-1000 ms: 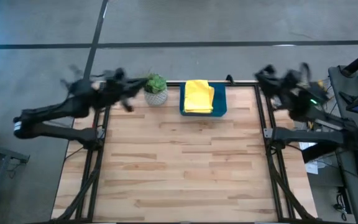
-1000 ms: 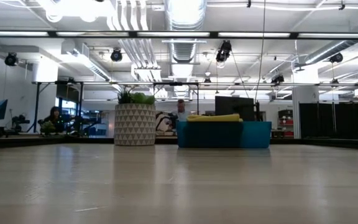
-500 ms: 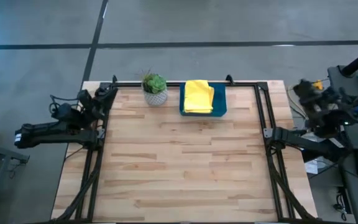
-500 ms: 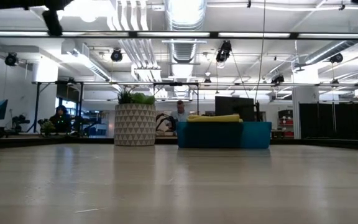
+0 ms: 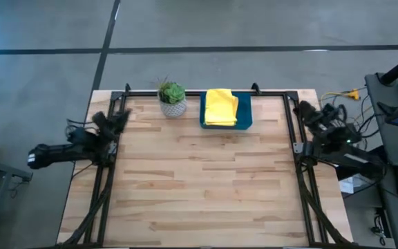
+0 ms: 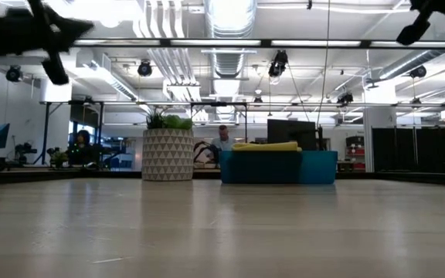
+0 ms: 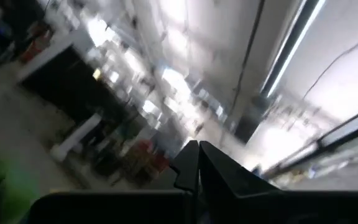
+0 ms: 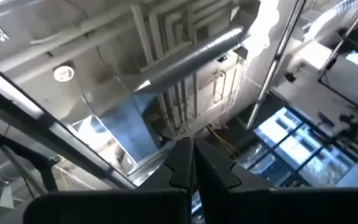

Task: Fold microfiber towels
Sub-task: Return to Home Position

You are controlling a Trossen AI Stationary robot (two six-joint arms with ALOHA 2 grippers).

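Jaws clenched on both arms, still moving at the table's sides

Both wrist cameras stare up at the ceiling, and each shows its dark fingers pressed together on nothing. From above, the left gripper point(image 5: 118, 117) sits by the left rail and the right gripper point(image 5: 301, 109) by the right rail. The yellow towel point(image 5: 220, 106) lies folded in the blue tray point(image 5: 244, 119) at the far edge, beside a potted plant point(image 5: 173, 98). At table level only a yellow sliver tops the tray's rim.

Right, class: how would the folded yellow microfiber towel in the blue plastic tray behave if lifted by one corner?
The folded yellow microfiber towel is probably floppy: its soft, uneven edges suggest it would droop and unfold. It likely weighs little, showing as a thin layer above the rim of the blue plastic tray.
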